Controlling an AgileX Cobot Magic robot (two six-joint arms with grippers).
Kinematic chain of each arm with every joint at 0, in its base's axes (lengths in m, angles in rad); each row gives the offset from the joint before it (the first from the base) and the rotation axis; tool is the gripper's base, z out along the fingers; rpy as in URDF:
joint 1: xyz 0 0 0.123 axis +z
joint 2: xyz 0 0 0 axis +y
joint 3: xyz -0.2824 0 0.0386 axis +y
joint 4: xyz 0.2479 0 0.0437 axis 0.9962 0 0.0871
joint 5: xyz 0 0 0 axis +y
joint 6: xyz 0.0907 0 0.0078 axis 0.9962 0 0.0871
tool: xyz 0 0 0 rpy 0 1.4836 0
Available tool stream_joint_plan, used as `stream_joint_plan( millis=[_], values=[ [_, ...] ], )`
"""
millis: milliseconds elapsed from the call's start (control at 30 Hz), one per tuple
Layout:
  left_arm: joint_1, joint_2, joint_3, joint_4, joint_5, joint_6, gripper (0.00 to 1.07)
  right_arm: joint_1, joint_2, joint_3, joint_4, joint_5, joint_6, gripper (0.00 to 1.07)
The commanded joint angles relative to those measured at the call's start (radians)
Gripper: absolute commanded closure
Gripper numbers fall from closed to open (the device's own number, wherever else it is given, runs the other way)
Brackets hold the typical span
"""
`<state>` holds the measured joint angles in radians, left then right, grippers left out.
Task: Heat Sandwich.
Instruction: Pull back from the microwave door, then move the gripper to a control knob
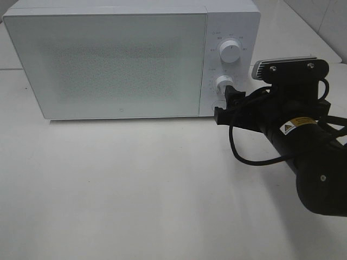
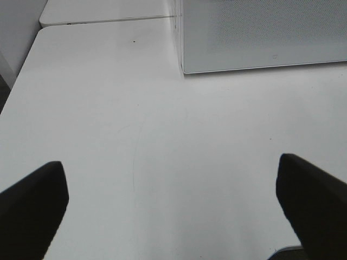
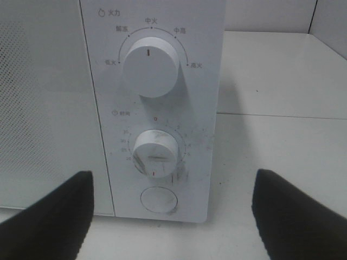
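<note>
- Counter (image 1: 135, 189): a broad bare stretch is lying open in front of the microwave (image 1: 108, 59), giving passage from the left and the centre.
- Microwave: is standing along the back with its door shut, closing off the far side.
- Right arm (image 1: 303, 146): is occupying the right side, with its black cable (image 1: 236, 146) looping down above the counter.
- Right fingers (image 3: 295, 216): are standing wide apart before the control panel, flanking the approach to the timer knob (image 3: 156, 153) and the round button (image 3: 158, 199).
- Left fingers (image 2: 32, 211): are hanging spread over bare counter, apart from the microwave's front.

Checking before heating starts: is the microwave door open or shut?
Shut: the microwave door lies flush with the control panel, no gap showing.
</note>
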<state>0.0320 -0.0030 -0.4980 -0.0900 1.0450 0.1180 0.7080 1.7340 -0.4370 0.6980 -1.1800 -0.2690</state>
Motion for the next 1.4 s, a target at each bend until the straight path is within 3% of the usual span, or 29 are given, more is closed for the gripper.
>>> stream_joint_plan(
  millis=[33,667,1400],
  values=[
    [0.003,-0.027,0.002,-0.004,-0.008,-0.007,0.07,0.003,0.018,-0.029,-0.002,-0.011,0.021,0.3],
    [0.003,-0.027,0.002,-0.004,-0.008,-0.007,0.07,-0.028,0.225,-0.219,-0.005,-0.005,0.023,0.31],
    [0.003,-0.027,0.002,-0.004,-0.008,-0.007,0.07,-0.105,0.331,-0.342,-0.064,0.042,0.03,0.31]
  ],
)
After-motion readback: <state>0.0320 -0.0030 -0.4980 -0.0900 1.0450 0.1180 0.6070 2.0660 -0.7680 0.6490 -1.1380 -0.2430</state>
